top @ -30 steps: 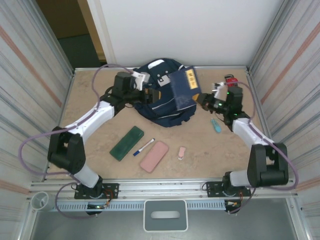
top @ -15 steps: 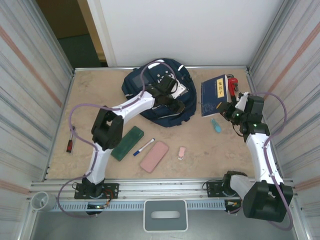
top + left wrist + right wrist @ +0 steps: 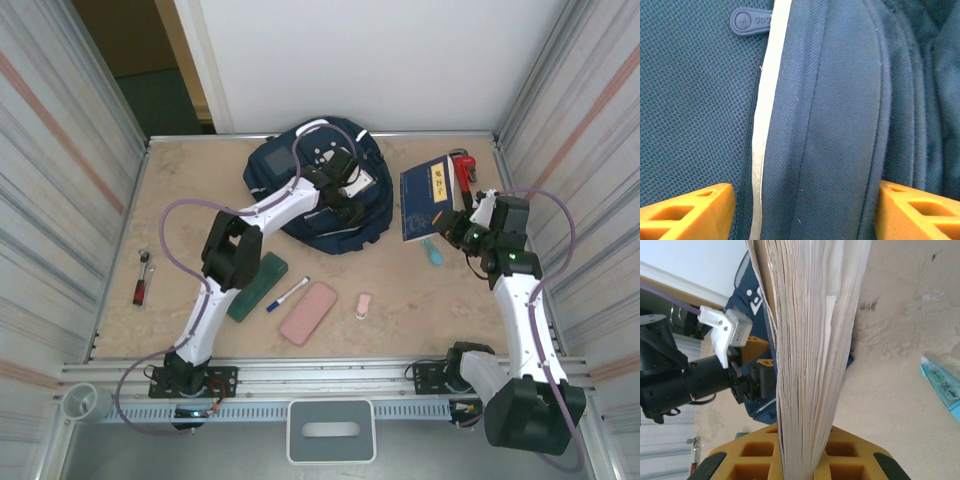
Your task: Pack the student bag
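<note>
Your left claw [image 3: 347,207] stands wide open, low over the student bag [image 3: 318,232]. In the wrist view its orange fingertips [image 3: 725,210] sit on either side of a padded fold of navy cloth, with a white stripe [image 3: 760,125] running beside it, and nothing is gripped yet. If you close here, I think you may pinch only this outer fold and not the edge of the opening, so the bag would lift or slide while its mouth remains shut. I cannot tell from these views where the opening is. The bag lies at the far middle of the table [image 3: 180,220], directly under this claw and well apart from the other one, to its left. Your right claw [image 3: 458,228] is clamped on a dark-blue book [image 3: 425,195], taken by one edge, and the pages fan out beyond the fingers. Held so, the book could swing or slip when you carry it across, and the small teal tube [image 3: 432,250] just beside this claw may be swept along.
</note>
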Controlling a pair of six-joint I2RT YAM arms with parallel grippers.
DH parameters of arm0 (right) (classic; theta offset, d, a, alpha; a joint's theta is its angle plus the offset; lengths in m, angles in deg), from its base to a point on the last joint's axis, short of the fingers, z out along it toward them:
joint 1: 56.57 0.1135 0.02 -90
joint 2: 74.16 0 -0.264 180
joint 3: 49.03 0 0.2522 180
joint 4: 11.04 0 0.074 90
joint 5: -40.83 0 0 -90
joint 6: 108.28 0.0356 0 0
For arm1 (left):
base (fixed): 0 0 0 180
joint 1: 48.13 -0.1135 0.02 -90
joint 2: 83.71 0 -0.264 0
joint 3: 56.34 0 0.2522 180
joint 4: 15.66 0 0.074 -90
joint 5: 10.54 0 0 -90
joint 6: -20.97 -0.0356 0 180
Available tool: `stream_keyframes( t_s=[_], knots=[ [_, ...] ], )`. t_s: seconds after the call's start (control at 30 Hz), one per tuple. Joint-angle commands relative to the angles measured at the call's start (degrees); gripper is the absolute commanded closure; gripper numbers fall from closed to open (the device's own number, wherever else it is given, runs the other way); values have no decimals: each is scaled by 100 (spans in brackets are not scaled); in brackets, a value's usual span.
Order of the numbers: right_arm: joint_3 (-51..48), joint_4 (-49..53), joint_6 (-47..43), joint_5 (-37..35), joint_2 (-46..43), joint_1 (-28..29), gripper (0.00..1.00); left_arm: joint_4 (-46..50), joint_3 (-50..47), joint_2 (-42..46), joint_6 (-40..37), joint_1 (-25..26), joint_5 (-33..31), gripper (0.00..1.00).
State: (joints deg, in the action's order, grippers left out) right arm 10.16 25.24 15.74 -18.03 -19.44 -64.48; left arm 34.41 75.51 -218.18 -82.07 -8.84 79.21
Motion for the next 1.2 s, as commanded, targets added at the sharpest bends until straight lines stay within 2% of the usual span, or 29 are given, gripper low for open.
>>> stream_keyframes(
  t_s=[0.0, 0.2, 0.3, 0.37, 0.47, 0.6, 0.67, 0.8, 0.87, 1.03, 1.17],
  knots=[
    [168, 45, -149, 137, -132, -16, 100, 249, 198, -135, -152, -18, -135, 35],
    [150, 206, -233, 402, 3, -13, 100, 221, 181, -56, -120, -13, -22, 65],
    [137, 332, -286, 471, 5, -10, 100, 86, 88, 179, -83, -35, 94, 89],
    [114, 422, -317, 522, -20, -10, 100, -81, -52, 443, -5, -100, 240, 98],
    [-25, 320, -184, 1003, 29, -10, 100, -417, -282, 899, 206, -313, 885, 100],
    [-254, -275, 336, 1988, 361, -10, 100, -801, -468, 1334, 754, -783, 2362, 100],
    [-297, -493, 514, 2058, 510, 25, 100, -1041, -538, 1406, 1119, -1046, 3141, 100],
    [-269, -783, 671, 1847, 805, 247, 100, -1450, -554, 1411, 1703, -1422, 4116, 100],
    [-231, -1129, 880, 1670, 1094, 503, 100, -1543, -529, 1409, 1808, -1540, 4425, 100],
    [307, -1676, 1085, 1275, 2217, 1273, 100, -1487, -403, 1413, 1804, -1677, 4739, 100],
    [823, -2315, 1469, 1019, 3193, 1678, 100, -1485, -253, 1364, 1868, -1740, 4909, 100]
  ],
)
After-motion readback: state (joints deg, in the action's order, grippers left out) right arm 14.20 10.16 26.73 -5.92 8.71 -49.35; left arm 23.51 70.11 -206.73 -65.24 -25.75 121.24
